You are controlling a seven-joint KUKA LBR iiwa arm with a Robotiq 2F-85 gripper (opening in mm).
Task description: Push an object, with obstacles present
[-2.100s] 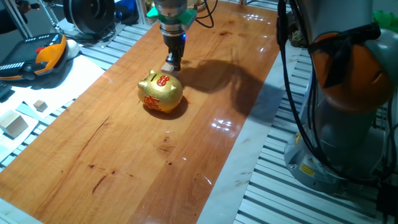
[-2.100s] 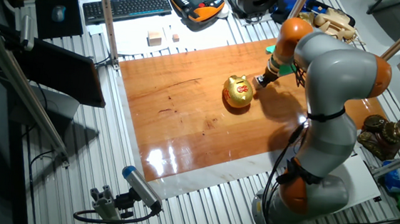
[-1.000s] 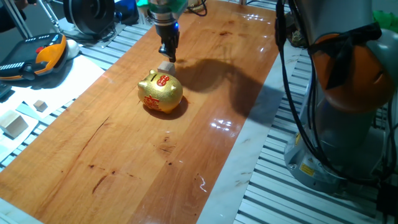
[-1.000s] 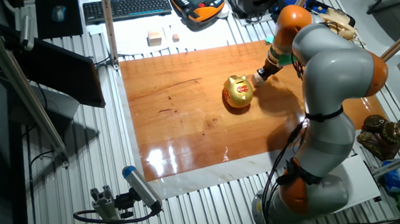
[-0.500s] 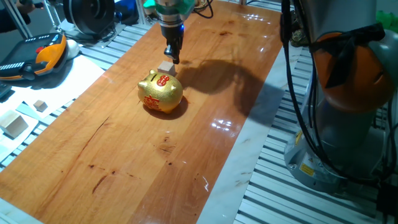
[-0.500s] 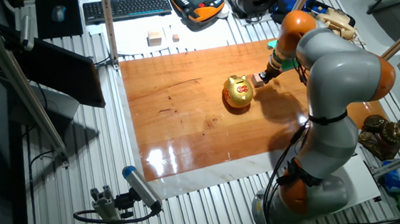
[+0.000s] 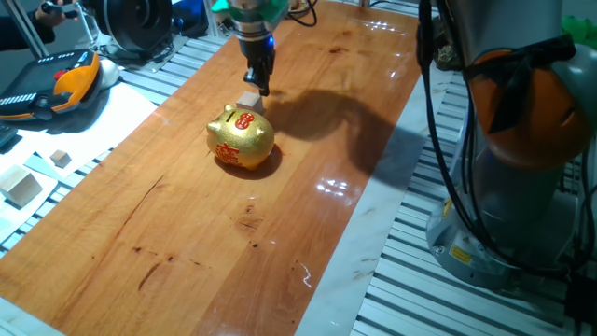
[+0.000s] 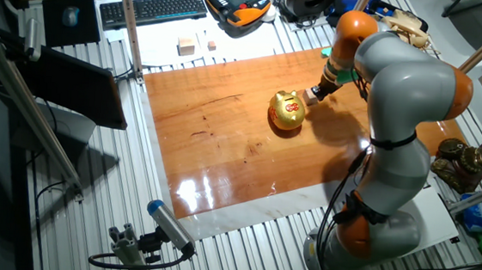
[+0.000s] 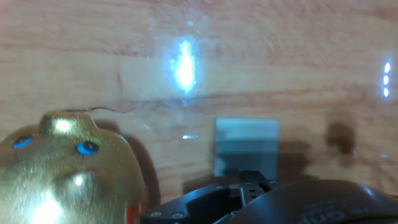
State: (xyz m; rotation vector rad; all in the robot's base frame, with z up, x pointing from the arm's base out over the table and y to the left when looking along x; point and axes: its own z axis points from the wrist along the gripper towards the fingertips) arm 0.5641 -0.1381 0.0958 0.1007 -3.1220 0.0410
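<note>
Glossy wooden table (image 7: 308,149) with slatted metal around it; on the white sheet to one side lie a bigger wood block (image 7: 20,186) and a tiny cube (image 7: 60,158). Gripper (image 7: 258,87) hangs low at the far side of the cube (image 7: 248,99), fingertips at or just off its edge, and the jaws are together. Cube (image 9: 246,147) sits flat on the table just beside the pig (image 7: 241,138), on the pig's far side, with a gap about as wide as the cube showing in the hand view (image 9: 68,171).
</note>
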